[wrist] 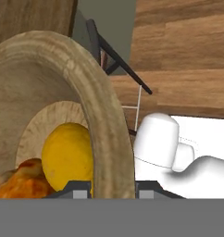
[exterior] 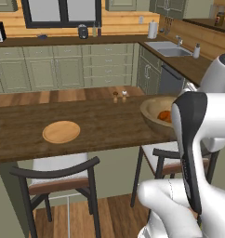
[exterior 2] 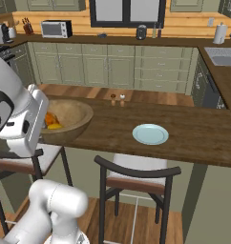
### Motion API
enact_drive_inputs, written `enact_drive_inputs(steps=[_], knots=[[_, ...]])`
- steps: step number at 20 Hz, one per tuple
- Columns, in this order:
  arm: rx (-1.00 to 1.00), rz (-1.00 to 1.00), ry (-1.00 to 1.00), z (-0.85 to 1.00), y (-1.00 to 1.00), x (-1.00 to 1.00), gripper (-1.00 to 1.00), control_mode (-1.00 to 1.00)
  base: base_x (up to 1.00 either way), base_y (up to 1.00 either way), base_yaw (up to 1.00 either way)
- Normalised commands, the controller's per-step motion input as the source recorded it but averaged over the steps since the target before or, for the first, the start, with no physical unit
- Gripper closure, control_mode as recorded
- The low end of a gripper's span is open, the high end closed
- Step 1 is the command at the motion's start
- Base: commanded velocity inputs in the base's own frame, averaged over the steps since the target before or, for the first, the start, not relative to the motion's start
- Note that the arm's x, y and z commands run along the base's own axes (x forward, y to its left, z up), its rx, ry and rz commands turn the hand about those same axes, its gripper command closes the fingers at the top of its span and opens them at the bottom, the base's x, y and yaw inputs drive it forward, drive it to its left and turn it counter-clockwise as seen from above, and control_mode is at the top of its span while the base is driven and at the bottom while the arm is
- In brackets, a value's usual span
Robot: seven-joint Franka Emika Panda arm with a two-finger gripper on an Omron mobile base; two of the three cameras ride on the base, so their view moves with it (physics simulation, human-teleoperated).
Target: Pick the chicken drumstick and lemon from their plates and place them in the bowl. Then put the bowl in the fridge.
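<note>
Bowl (wrist: 63, 83) rim sits between the 2 dark fingertips (wrist: 79, 193) of the claw (wrist: 112, 194), so the claw appears to straddle the thick wall, 1 finger inside and 1 outside; whether the pads are actually pressed on the wood I cannot tell, since just the tips show at the bottom of the hand view. The lemon (wrist: 67, 155) and the chicken drumstick (wrist: 21, 183) both lie inside the bowl, touching each other near the inner finger. Both plates are bare: the wooden plate (exterior: 61, 131) and the teal plate (exterior 2: 150, 134) rest on the bench (exterior: 100, 125), well apart from the bowl, which is near the bench edge close to the arm.

My reading is that loading is done and the step in hand is carrying the bowl to the fridge. To do it well, the grip should bite deep on the wall, not just the lip, because a one-sided hold on a thick wooden bowl will tend to tilt it. Keeping the rim level matters, as the lemon can roll out. The chair (exterior: 63, 181) below the bench edge should be cleared before turning.
</note>
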Motion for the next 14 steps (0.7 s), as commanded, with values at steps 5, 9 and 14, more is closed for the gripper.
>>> enact_drive_inputs(steps=[5,9,14], knots=[[0.0,0.0,0.0,0.0,0.0,0.0,1.0,1.0,-0.51,0.64,0.01],[0.0,0.0,0.0,0.0,0.0,0.0,1.0,1.0,-0.68,1.0,0.04],[0.0,0.0,0.0,0.0,0.0,0.0,1.0,1.0,-0.12,1.0,-0.01]])
